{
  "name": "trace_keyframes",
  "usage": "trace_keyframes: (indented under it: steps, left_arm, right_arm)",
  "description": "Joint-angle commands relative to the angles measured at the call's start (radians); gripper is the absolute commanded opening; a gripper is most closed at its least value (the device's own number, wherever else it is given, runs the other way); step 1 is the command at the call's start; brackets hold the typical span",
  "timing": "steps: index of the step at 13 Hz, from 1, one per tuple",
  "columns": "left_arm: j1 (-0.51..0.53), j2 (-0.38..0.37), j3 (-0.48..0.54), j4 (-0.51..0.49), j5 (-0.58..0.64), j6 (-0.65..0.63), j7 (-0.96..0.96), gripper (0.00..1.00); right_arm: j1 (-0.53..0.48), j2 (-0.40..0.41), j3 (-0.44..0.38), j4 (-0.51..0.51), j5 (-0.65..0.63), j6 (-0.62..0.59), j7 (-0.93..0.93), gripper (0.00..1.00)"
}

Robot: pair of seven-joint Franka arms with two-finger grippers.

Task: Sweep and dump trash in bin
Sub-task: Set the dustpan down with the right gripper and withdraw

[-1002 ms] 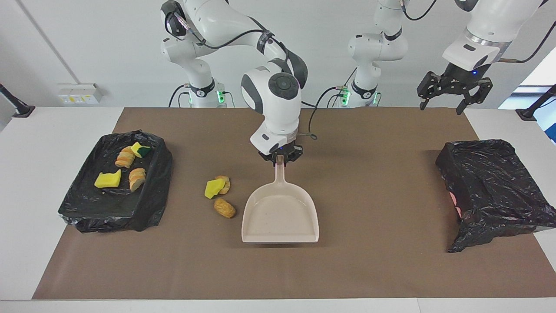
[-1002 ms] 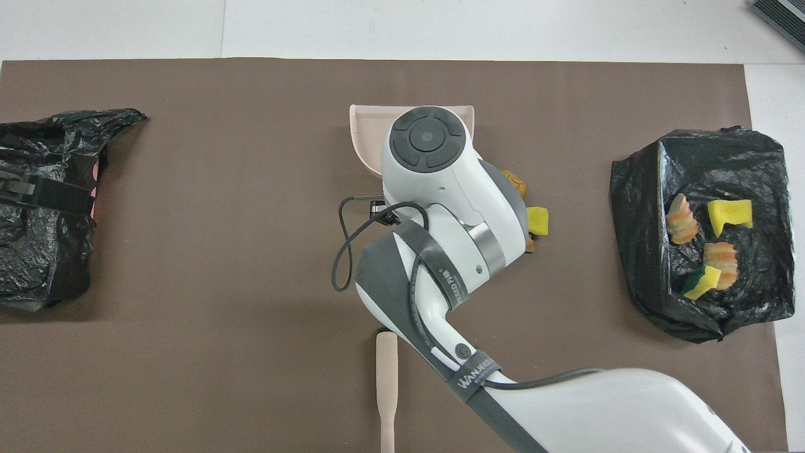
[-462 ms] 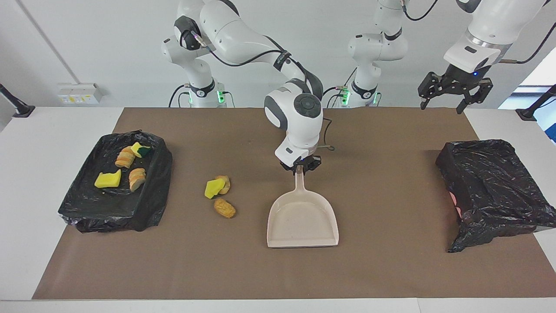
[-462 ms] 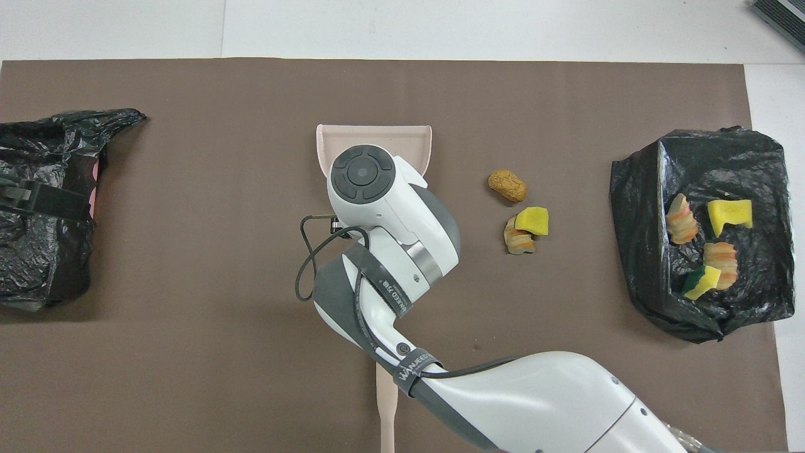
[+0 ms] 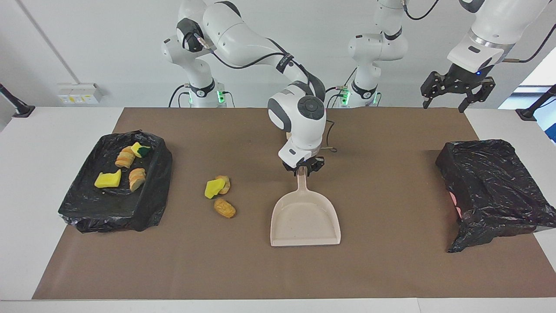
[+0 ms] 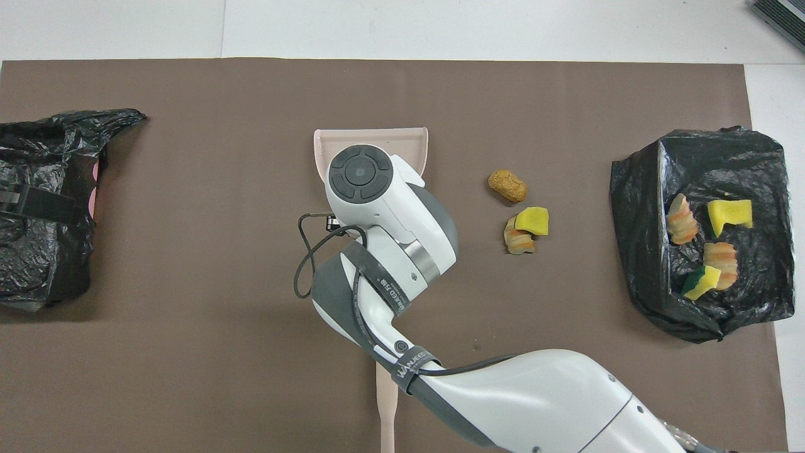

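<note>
— Where does my right claw (image 5: pixel 302 168) stand?

— Down at the tip of the pan's (image 5: pixel 305 221) handle (image 5: pixel 302 184), fingers either side of it. Whether they pinch it or have let go, I cannot tell. Your left claw (image 5: pixel 456 92) waits high over the left arm's end of the table, jaws wide, holding nothing.

— And the trash?

— Three scraps (image 5: pixel 216 188) lie loose on the mat, off toward the right arm's end from your right claw, well apart from the pan. Four more sit in the bin (image 5: pixel 158 174), further the same way.

— What could go wrong?

— The pan's mouth points away from the scraps. Push them as it lies and they would likely slide past it. Lift with a loose pinch and the pan may swing or drop — so check your hold first.
</note>
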Motion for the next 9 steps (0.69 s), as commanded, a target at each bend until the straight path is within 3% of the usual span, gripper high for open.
trace_keyframes:
  steps: [1, 3, 5, 9]
  left_arm:
    - [0.016, -0.03, -0.007, -0.034, -0.014, -0.001, 0.015, 1.0]
    - [0.016, -0.03, -0.007, -0.033, -0.014, 0.0, 0.015, 1.0]
    - [0.016, -0.03, -0.007, -0.033, -0.014, 0.0, 0.015, 1.0]
    - [0.016, -0.03, -0.007, -0.033, -0.014, 0.0, 0.015, 1.0]
  right_arm:
    - [-0.009, -0.047, 0.002, -0.002, 0.023, -0.022, -0.032, 1.0]
    - [-0.05, -0.093, 0.002, -0.03, 0.028, -0.048, -0.037, 1.0]
    - [-0.061, -0.185, 0.003, -0.069, 0.031, -0.148, -0.049, 1.0]
    - [-0.061, -0.455, 0.003, -0.336, 0.12, -0.191, -0.03, 1.0]
